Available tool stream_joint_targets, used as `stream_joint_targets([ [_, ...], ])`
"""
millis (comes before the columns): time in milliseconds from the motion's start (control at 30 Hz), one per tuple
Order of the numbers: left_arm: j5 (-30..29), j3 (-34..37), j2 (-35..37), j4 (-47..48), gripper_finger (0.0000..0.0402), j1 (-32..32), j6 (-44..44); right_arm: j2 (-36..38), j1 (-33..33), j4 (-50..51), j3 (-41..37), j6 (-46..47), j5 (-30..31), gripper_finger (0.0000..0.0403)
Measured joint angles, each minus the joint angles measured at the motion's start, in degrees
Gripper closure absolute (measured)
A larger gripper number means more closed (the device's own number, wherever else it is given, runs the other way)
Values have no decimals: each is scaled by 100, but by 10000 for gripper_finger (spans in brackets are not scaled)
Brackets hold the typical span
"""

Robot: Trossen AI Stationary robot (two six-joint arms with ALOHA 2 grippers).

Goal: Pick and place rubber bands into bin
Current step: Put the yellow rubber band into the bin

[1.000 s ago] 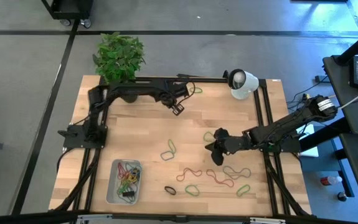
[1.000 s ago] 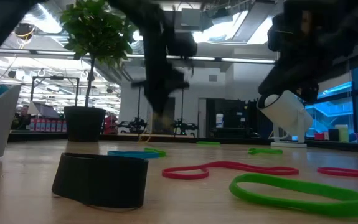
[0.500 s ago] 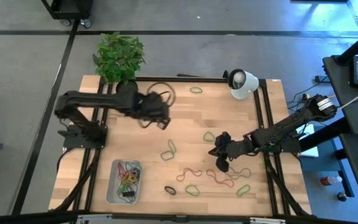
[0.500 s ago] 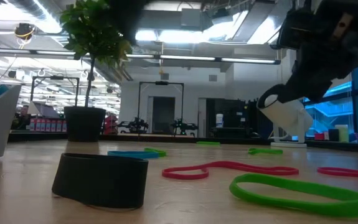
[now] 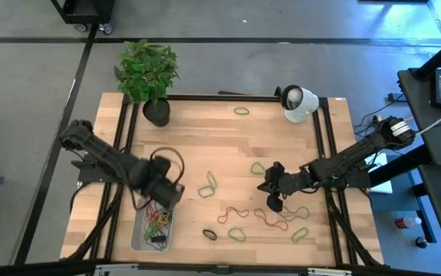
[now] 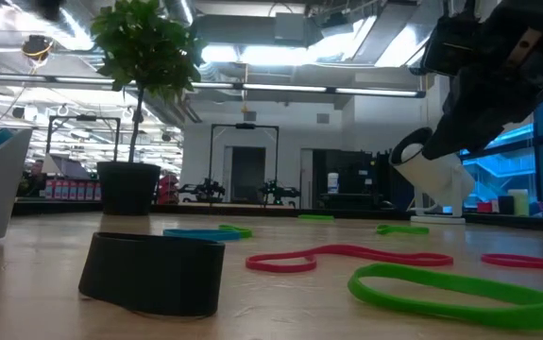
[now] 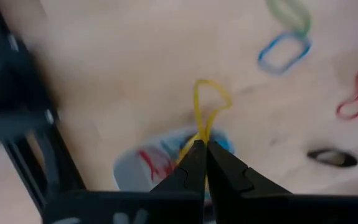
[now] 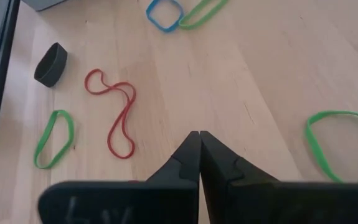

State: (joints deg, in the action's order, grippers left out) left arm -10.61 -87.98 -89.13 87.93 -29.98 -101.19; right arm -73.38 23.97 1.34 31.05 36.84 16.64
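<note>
The left gripper (image 7: pixel 202 147) pinches a yellow band (image 7: pixel 208 107) over the bin (image 5: pixel 140 231); it dangles limp and light, best nipped anywhere along its loop. The right gripper (image 8: pixel 199 138) hangs closed, empty, above the bands on the table (image 5: pixel 281 138).

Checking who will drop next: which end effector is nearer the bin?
Left. The left end effector hangs just above the bin, shut on a yellow band. The right end effector is far across the table, shut and empty.
</note>
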Motion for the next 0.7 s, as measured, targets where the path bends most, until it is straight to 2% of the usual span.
stream_joint_targets([
  [200, 577, 757, -135, -985, 399, -784, -1256, 0, 0, -11, 0, 0, 1, 396],
  [400, 610, 1500, -311, -1986, 398, -1245, -2184, 0, 0, -11, 0, 31, -9, 396],
  [567, 873, 1743, -511, -2113, 393, -1370, -2365, 0, 0, -14, 0, 159, -107, 396],
  [700, 977, 1814, -556, -2106, 360, -1364, -2367, 0, 11, -13, 0, 173, -257, 396],
])
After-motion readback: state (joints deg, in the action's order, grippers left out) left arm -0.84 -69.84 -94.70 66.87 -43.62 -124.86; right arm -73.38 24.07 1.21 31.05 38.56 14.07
